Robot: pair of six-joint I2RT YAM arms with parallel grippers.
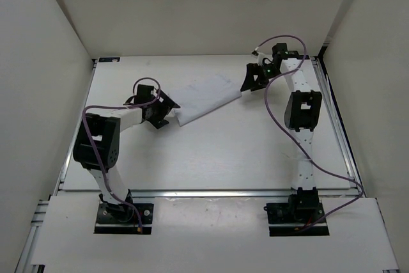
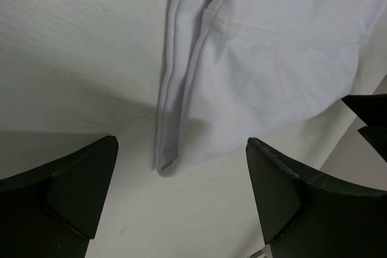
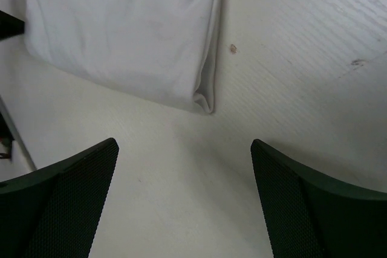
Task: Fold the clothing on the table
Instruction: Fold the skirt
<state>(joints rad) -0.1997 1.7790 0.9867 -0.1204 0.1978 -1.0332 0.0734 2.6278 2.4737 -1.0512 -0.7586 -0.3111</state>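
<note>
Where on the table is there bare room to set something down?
Bare: the near stretch of table between left arm and right arm, below the clothing. Crowded: the far strip, where it lies between left pincer and right pincer.

Top external view: is looking down from above and behind the arm bases toward the far wall, standing well back and taking in the whole counter point(image 1: 223, 151), both arms and the side walls.
Left wrist view: is riding on the left gripper point(image 1: 165, 110), pointing steeply down between its own fingers point(image 2: 66, 191) and hanging close over one folded corner of the clothing point(image 2: 266, 58).
Right wrist view: is riding on the right gripper point(image 1: 251, 81), also pointing down, with its dark fingers point(image 3: 60, 203) filling the lower corners of the frame, close above another corner of the clothing.
Shared ground: all three are catching the clothing. The wrist views are facing it from opposite ends, each covering a small patch of what the top view is showing in its upper middle.
</note>
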